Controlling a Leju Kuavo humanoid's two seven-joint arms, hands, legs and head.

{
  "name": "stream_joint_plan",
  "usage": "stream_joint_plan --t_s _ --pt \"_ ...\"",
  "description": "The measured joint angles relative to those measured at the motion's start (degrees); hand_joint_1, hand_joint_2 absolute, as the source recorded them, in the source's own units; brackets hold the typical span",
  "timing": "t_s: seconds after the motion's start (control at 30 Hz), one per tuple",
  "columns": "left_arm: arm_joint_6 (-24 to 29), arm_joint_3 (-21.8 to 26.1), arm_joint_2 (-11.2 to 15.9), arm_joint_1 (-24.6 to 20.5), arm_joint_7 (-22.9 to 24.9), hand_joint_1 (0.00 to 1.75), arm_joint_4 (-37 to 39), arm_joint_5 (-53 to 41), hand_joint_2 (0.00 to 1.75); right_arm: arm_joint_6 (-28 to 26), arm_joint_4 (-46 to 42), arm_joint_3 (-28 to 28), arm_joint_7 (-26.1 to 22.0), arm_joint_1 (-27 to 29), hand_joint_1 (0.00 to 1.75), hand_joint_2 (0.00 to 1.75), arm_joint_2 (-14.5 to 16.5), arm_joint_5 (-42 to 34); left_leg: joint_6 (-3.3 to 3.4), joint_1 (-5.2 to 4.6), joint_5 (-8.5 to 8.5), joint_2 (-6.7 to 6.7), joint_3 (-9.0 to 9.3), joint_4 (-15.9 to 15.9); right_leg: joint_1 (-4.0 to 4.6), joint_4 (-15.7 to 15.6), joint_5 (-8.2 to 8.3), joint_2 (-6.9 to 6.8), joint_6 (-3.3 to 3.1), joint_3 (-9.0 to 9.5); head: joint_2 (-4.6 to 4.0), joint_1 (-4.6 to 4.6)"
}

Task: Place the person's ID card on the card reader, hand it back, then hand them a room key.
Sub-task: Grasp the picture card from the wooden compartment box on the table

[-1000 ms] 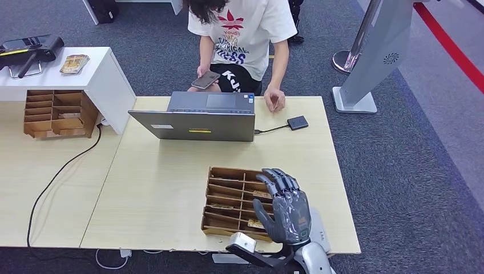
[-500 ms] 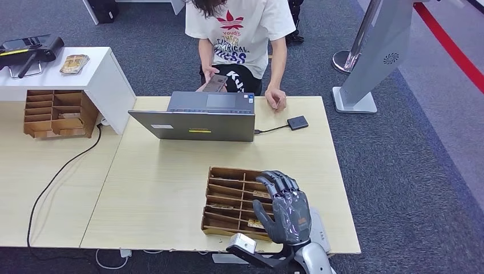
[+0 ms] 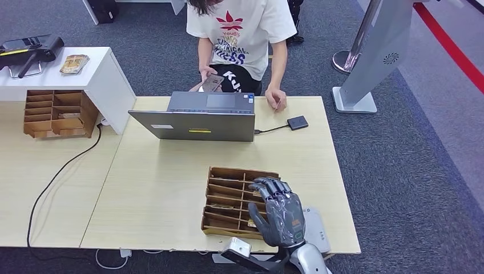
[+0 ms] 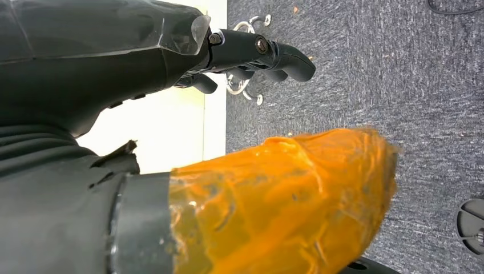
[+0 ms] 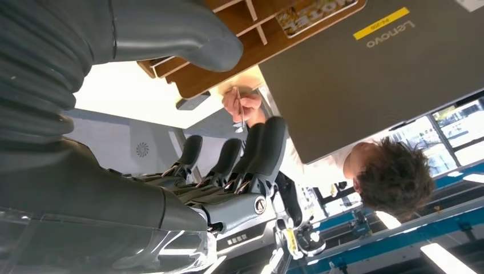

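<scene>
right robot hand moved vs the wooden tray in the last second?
Yes. The right robot hand has come down and back toward the table's near edge; its fingertips now sit short of the wooden tray's far rim.

robot hand, wooden tray, laptop

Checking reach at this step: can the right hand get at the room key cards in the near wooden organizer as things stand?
Probably yes. The right hand hovers over the right-hand slots of the wooden organizer, fingers apart and empty. A card lies in a slot just beneath its fingertips, with nothing between them.
</scene>
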Motion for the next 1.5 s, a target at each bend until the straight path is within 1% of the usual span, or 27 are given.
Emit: stream_joint_plan --t_s 0.07,0.13,0.23,0.33,0.47,0.77,1.0,1.13,1.5 --pt "-0.02 -0.07 0.00 0.00 0.00 0.00 0.00 -0.02 0.00 0.23 0.49 0.36 0.02 -0.23 0.91 1.75 0.00 -0.15 0.00 0.00 0.00 0.00 0.00 0.00 0.00 0.00 0.00 0.00 0.00 0.00 0.00 0.00" --pt "-0.04 -0.15 0.01 0.00 0.00 0.00 0.00 -0.01 0.00 0.34 1.12 0.50 0.18 -0.48 0.93 1.75 0.00 -0.32 0.00 0.00 0.00 0.00 0.00 0.00 0.00 0.00 0.00 0.00 0.00 0.00 0.00 0.00" --pt "-0.07 -0.26 0.01 0.00 -0.02 0.00 0.00 0.09 0.00 0.29 2.15 0.52 0.65 -0.83 0.92 1.75 0.00 -0.43 0.00 0.00 0.00 0.00 0.00 0.00 0.00 0.00 0.00 0.00 0.00 0.01 0.00 -0.01" --pt "-0.13 -0.34 0.02 0.00 -0.02 0.00 0.00 0.20 0.00 0.17 3.11 0.52 1.09 -1.06 0.88 1.75 0.00 -0.39 0.00 0.00 0.00 0.00 0.00 0.00 0.00 0.00 0.00 0.00 0.00 0.01 0.00 0.00" --pt "-0.14 -0.42 0.02 0.00 -0.02 0.00 0.00 0.30 0.00 0.02 4.08 0.45 1.79 -1.13 0.96 1.75 0.00 0.09 0.00 0.00 0.00 0.00 0.00 0.00 0.00 0.00 0.00 0.00 0.00 0.00 0.00 0.00" --pt "-0.14 -0.98 0.02 0.00 0.00 0.00 0.00 0.33 0.00 -0.21 5.98 -0.39 3.03 -1.17 0.99 1.75 0.00 1.45 0.00 0.00 0.00 0.00 0.01 0.00 0.00 0.00 0.00 0.00 0.00 0.00 0.00 0.00" --pt "-0.15 -1.38 0.02 0.00 0.01 0.00 0.00 0.24 0.00 -0.74 7.51 -2.09 3.97 -1.22 0.93 1.75 0.02 2.50 0.00 0.00 0.00 0.00 0.01 0.00 0.00 0.00 0.00 0.00 0.00 0.01 0.00 0.00" --pt "-0.20 -1.48 0.03 0.00 0.06 0.00 0.00 -0.03 0.00 -0.95 8.20 -3.14 4.23 -1.33 0.98 1.75 0.04 2.91 0.00 0.00 0.00 0.00 0.01 0.00 0.00 0.00 0.00 0.00 0.00 0.01 0.00 0.00" --pt "-0.38 -1.65 0.04 0.00 0.27 0.00 0.00 -0.40 0.00 -0.94 9.72 -5.36 4.67 -1.75 0.96 1.75 0.14 3.40 0.00 0.00 0.00 0.00 0.01 0.00 0.00 0.00 0.00 0.00 0.00 0.01 0.00 0.00"
